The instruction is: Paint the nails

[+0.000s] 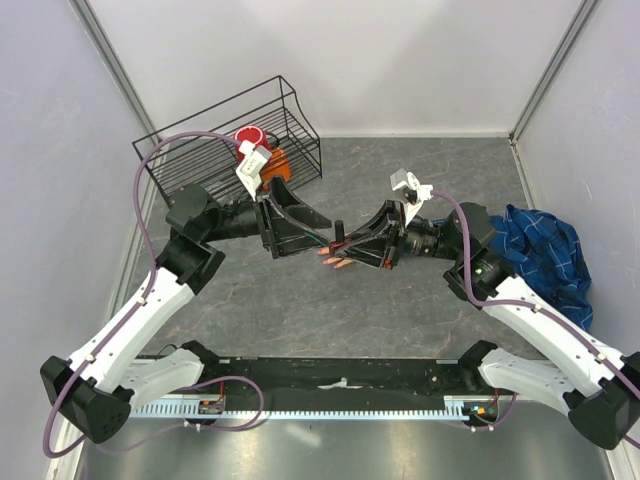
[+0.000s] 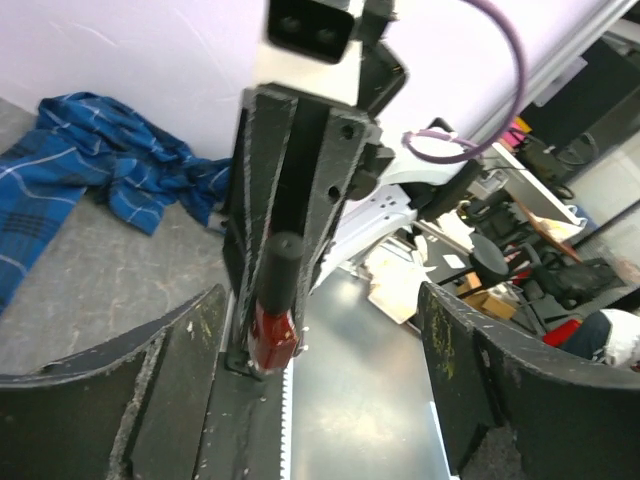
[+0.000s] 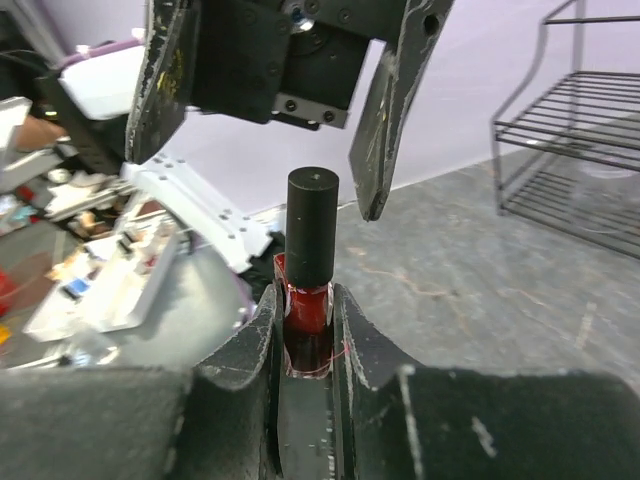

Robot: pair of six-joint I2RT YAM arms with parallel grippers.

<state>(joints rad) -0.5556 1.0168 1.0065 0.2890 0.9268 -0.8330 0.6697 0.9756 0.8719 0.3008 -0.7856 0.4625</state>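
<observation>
My right gripper (image 1: 350, 250) (image 3: 306, 305) is shut on a small dark red polish bottle (image 3: 308, 315) with a tall black cap (image 3: 312, 225) (image 1: 338, 230). The cap points up near my left gripper (image 1: 322, 238) (image 2: 322, 300), which stands open, its fingers (image 3: 385, 120) on either side of the cap and apart from it. In the left wrist view the bottle (image 2: 274, 335) stands between the right gripper's jaws, ahead of my open fingers. Peach fingers of the fake hand (image 1: 335, 263) lie on the table under both grippers. The nails are too small to make out.
A black wire basket (image 1: 230, 140) (image 3: 580, 150) stands at the back left with a red thing (image 1: 248, 136) and an orange thing (image 1: 276, 160) in it. Blue plaid cloth (image 1: 545, 255) (image 2: 100, 150) lies bunched at the right, beside the right arm.
</observation>
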